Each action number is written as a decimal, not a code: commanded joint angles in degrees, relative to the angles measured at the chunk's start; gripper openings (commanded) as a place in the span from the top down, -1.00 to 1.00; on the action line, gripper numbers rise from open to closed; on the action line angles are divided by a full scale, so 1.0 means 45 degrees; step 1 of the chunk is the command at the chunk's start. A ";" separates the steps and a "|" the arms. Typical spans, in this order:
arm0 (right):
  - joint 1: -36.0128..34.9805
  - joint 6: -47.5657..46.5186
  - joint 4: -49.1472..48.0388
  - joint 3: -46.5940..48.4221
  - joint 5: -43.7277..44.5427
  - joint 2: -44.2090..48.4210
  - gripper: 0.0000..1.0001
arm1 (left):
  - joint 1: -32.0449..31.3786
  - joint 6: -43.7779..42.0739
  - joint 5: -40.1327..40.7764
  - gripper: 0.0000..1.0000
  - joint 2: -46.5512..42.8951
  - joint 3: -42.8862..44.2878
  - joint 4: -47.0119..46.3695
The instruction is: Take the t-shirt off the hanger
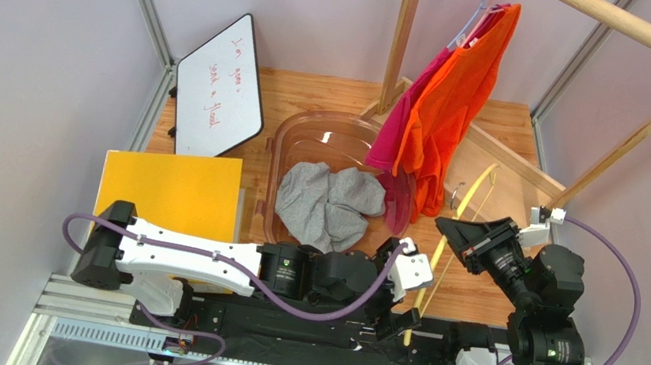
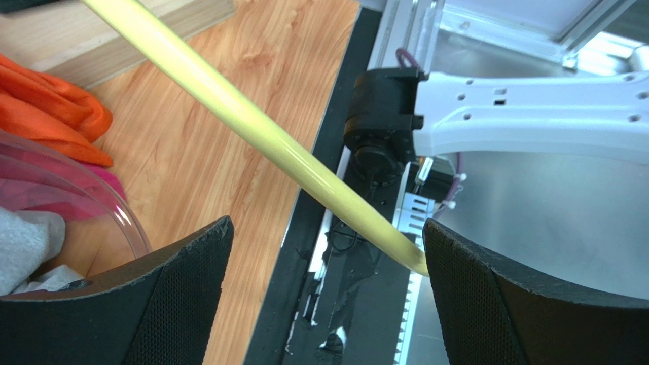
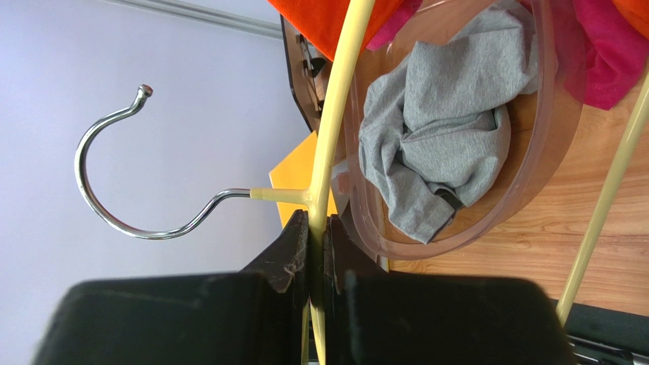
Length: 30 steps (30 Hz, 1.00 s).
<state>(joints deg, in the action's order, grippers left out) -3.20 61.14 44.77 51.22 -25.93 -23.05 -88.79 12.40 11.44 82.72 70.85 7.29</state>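
A bare yellow plastic hanger [image 1: 441, 246] with a metal hook [image 3: 114, 220] is held upright-tilted above the table. My right gripper [image 3: 318, 228] is shut on its yellow bar just below the hook; it also shows in the top view [image 1: 458, 232]. A crumpled grey t-shirt [image 1: 328, 204] lies in the clear pink tub [image 1: 293, 135], off the hanger. It also shows in the right wrist view [image 3: 442, 129]. My left gripper [image 2: 327, 251] is open, with the hanger's lower end [image 2: 251, 129] passing between its jaws, touching neither that I can see.
An orange shirt [image 1: 450, 105] and a pink shirt [image 1: 405, 117] hang on the wooden rack [image 1: 405, 31] at the back, over the tub's right rim. A whiteboard [image 1: 219, 82] and a yellow folder [image 1: 170, 194] lie at the left.
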 commanded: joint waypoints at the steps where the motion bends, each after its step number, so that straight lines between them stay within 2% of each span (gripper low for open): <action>1: -0.0011 0.0590 -0.0478 0.0804 0.0627 0.0414 1.00 | -0.0073 -0.0452 0.0328 -0.93 0.0289 0.0369 -0.0974; 5: -0.0011 0.1156 -0.0205 0.0882 0.0957 0.1000 1.00 | -0.0073 -0.0004 0.0485 -0.77 0.0700 0.0506 -0.0975; 8: -0.0011 0.1353 0.0089 0.1097 0.1290 0.1274 1.00 | -0.0092 0.0522 0.0659 -0.36 0.1012 0.0408 -0.0976; 9: -0.0011 0.1373 0.0070 0.1156 0.1290 0.1216 1.00 | -0.0073 0.0641 0.0738 -0.13 0.1129 0.0369 -0.1014; 10: -0.0011 0.1373 0.0128 0.1292 0.1213 0.1196 1.00 | -0.0073 0.0758 0.0797 0.00 0.1188 0.0350 -0.1014; 11: -0.0030 0.1315 0.0148 0.1351 0.1174 0.1138 1.00 | -0.0073 0.0914 0.0874 0.26 0.1208 0.0330 -0.0995; 13: -0.0031 0.0926 0.0187 0.1526 0.0785 0.0885 0.99 | -0.0073 0.1051 0.1069 0.65 0.1306 0.0349 -0.0898; 14: -0.0031 0.0711 0.0245 0.1605 0.0608 0.0768 0.98 | -0.0073 0.1304 0.1554 1.00 0.1286 0.0504 -0.0530; 17: -0.0030 -0.0868 0.0966 0.1800 -0.0056 0.0376 0.77 | -0.0073 0.1559 0.2356 1.00 0.0995 0.0700 0.0096; 18: -0.0011 -0.1298 0.1200 0.1801 -0.0173 0.0318 0.59 | -0.0053 0.1637 0.2514 1.00 0.0897 0.0778 0.0254; 21: -0.0030 -0.2940 0.1943 0.1704 -0.0564 0.0142 0.27 | 0.0005 0.1930 0.2692 1.00 0.0603 0.1071 0.0645; 23: -0.0011 -0.3839 0.2218 0.1529 -0.1207 0.0083 0.16 | 0.0122 0.2204 0.2440 1.00 0.0622 0.1500 0.1092; 24: -0.0011 -0.4112 0.2296 0.1489 -0.1422 0.0083 0.02 | 0.0123 0.2301 0.2399 1.00 0.0661 0.1676 0.1269; 27: -0.0011 -0.4797 0.2783 0.1605 -0.1659 0.0257 -0.20 | 0.0239 0.2964 0.2282 1.00 0.0934 0.2340 0.2108; 30: -0.0030 -0.5033 0.3174 0.1839 -0.1445 0.0569 -0.30 | 0.0493 0.3629 0.1736 1.00 0.1071 0.2673 0.2423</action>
<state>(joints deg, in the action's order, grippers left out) -3.07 44.38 55.83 57.69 -30.17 -22.15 -87.66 24.38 20.53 87.59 78.72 17.52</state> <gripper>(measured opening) 0.624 0.130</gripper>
